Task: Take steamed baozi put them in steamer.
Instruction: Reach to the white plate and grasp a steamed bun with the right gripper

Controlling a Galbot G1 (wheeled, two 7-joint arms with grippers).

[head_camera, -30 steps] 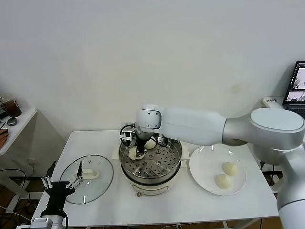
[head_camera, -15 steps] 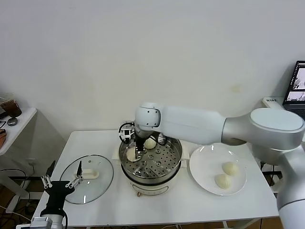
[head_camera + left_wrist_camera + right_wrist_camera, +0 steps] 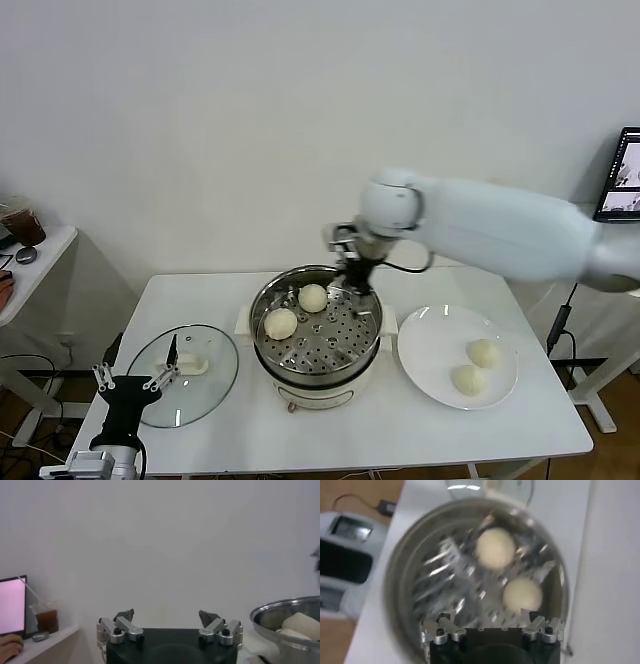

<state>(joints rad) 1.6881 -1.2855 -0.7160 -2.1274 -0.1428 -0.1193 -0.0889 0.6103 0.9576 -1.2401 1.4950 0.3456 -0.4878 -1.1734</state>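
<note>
My right tool (image 3: 354, 272) hangs over the steamer's (image 3: 316, 335) back rim, jaws wide and empty. Two baozi (image 3: 281, 323) sit on its perforated tray — two more on the plate (image 3: 436, 350). The left tool (image 3: 128, 379) is wide open, off the table's (image 3: 400, 420) front-left corner.

White table (image 3: 420, 425) w/ steamer (image 3: 315, 375); plate (image 3: 435, 350); glass lid (image 3: 205, 385)

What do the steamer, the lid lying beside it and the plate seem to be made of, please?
Steamer: looks like polished stainless steel, with bright reflections and a perforated tray, on a cream base that may be plastic.
Lid: apparently clear glass, since the table shows through it; its white handle looks plastic.
Plate: smooth glossy white, probably ceramic, though melamine cannot be ruled out.
</note>
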